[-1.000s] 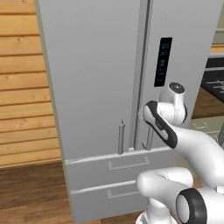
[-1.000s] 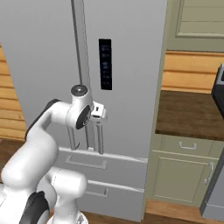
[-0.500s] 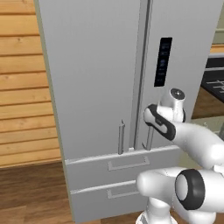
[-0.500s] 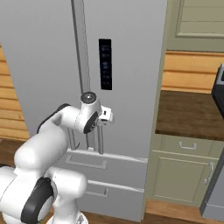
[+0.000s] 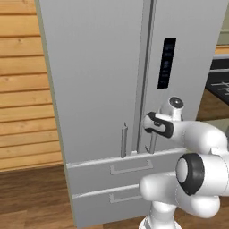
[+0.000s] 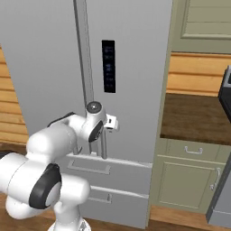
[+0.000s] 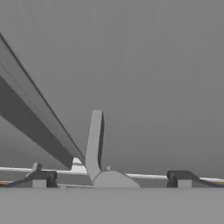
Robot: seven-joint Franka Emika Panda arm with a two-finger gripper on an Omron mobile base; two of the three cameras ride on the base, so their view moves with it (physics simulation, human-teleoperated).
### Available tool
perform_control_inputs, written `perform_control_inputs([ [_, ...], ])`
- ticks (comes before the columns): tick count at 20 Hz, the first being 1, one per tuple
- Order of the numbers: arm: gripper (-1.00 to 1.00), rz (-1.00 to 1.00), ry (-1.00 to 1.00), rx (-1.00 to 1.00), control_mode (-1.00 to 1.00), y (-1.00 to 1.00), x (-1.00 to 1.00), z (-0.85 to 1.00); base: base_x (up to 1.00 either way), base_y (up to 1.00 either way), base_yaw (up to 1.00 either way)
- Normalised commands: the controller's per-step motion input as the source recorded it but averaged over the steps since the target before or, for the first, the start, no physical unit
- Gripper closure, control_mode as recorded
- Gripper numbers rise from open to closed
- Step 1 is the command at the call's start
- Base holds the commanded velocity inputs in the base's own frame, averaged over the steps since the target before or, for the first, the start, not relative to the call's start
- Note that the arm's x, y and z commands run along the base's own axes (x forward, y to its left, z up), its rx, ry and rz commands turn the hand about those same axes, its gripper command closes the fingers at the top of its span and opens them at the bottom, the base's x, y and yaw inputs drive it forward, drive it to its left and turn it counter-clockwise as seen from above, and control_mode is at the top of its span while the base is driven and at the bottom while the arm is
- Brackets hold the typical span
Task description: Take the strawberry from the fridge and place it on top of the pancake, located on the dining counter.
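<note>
1. You are facing the fridge (image 5: 134, 89) with both doors shut, so the strawberry is hidden somewhere inside and cannot be seen.
2. Your end effector (image 7: 111, 177) is sitting right at the right door's handle (image 7: 93, 146); in the hand view the two dark fingertips (image 7: 41, 178) are standing apart on either side of the bar's upper end, released and not yet gripping anything.
3. In the left base view the end effector (image 5: 151, 127) is hovering at that same handle (image 5: 152, 144), just right of the seam between the doors; the left door's handle (image 5: 124, 141) is standing beside it.
4. You are dealing with a stiff, smooth metal bar, probably slippery: take hold squarely across it, near its upper end where the fingers are already straddling it, and expect a heavy door that swings on its hinge.
5. You are likely to find the strawberry light, soft and easily bruised, so plan on pinching it gently around its widest part.
</note>
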Motion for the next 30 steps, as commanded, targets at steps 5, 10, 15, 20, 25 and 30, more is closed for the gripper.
perform_control_inputs([
  [5, -1.0, 0.0, 0.0, 0.0, -1.0, 0.0, 0.22, -0.16, 0.0, 0.0, 0.0],
  [10, 1.0, 0.0, 0.0, 0.0, -1.0, 0.0, 0.21, -0.08, 0.0, 0.0, 0.0],
  [15, 1.0, 0.0, 0.0, 0.0, -1.0, 0.0, 0.0, -0.05, 0.0, 0.0, 0.0],
  [20, 1.0, 0.0, 0.0, 0.01, -1.0, -0.3, -0.38, 0.0, 0.0, 0.0, 0.0],
  [25, 1.0, 0.0, 0.0, 0.04, -1.0, -0.53, -0.66, 0.0, 0.0, 0.0, 0.0],
  [30, 1.0, 0.0, 0.0, 0.05, -1.0, -0.71, -0.65, 0.0, 0.0, 0.0, 0.0],
])
